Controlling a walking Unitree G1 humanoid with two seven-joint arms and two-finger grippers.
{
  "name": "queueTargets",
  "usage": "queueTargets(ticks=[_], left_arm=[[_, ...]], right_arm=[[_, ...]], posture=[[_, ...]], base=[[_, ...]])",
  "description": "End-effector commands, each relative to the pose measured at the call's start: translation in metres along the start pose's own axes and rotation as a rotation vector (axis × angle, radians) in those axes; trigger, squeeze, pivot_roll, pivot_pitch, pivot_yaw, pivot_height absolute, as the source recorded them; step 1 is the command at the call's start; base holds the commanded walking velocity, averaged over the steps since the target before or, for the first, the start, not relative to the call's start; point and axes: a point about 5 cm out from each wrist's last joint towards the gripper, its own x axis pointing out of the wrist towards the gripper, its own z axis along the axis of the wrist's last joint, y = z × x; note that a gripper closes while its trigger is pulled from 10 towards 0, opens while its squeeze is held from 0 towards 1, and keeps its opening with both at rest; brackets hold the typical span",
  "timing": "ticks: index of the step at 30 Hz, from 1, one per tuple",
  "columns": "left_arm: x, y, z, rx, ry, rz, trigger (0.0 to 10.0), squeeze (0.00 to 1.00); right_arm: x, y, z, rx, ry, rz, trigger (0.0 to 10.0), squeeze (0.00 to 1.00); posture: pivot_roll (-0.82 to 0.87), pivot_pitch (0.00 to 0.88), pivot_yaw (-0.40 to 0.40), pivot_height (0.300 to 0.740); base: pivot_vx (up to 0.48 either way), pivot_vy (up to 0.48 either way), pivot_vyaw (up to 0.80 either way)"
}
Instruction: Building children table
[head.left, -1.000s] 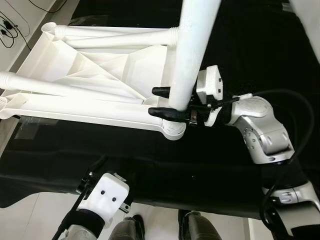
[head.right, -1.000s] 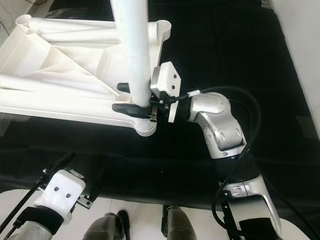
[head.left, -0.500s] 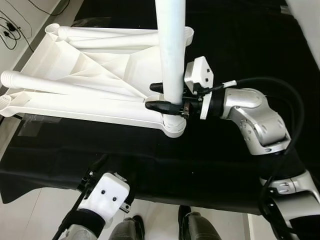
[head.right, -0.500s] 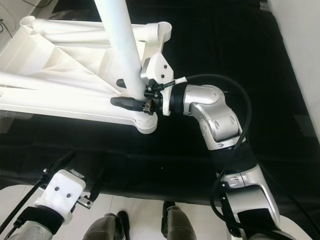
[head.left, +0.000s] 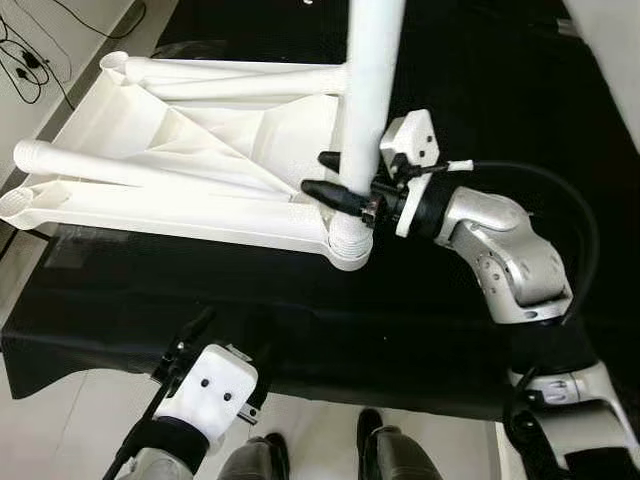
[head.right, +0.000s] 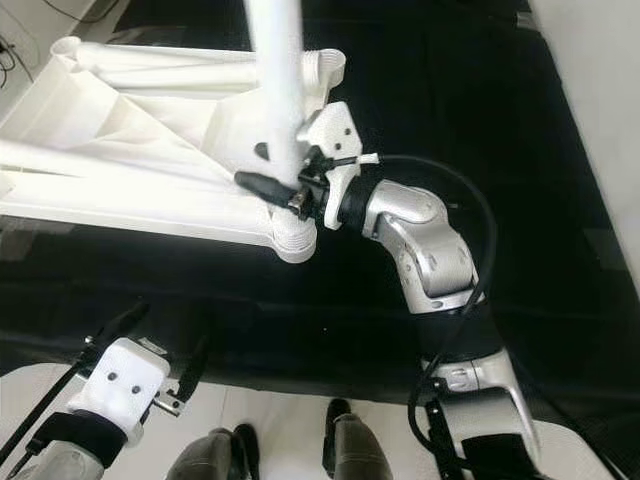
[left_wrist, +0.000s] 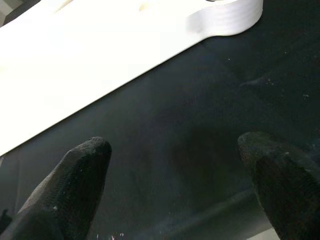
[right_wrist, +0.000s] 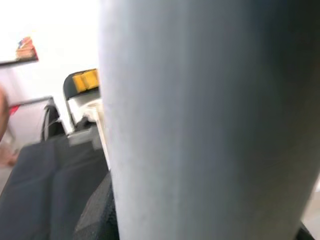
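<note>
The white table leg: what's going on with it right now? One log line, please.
step: fitting leg | right gripper: shut on table leg, upright over corner socket of upturned tabletop | left gripper: open, idle above black cloth

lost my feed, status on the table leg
Right gripper shut on upright white leg, over tabletop's corner socket. Left gripper open, idle over black cloth. Nothing in the way.
</note>
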Motion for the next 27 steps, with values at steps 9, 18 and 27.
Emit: queueTargets(ticks=[9, 18, 27], left_arm=[[0.0, -0.001, -0.009, 0.012, 0.047, -0.007, 10.0, 0.0], [0.0, -0.001, -0.009, 0.014, 0.047, -0.006, 10.0, 0.0], [0.001, -0.002, -0.009, 0.014, 0.046, -0.006, 10.0, 0.0]], right_arm=[[-0.004, 0.019, -0.017, 0.03, -0.02, 0.019, 10.0, 0.0], [-0.002, 0.036, -0.021, -0.132, 0.064, 0.111, 10.0, 0.0], [-0.001, 0.03, -0.025, -0.131, 0.132, 0.082, 10.0, 0.0]], posture=[[0.07, 0.346, 0.047, 0.74], [0.07, 0.339, 0.045, 0.74], [0.07, 0.338, 0.043, 0.74]], base=[[0.0, 0.0, 0.0], [0.0, 0.0, 0.0], [0.0, 0.0, 0.0]])
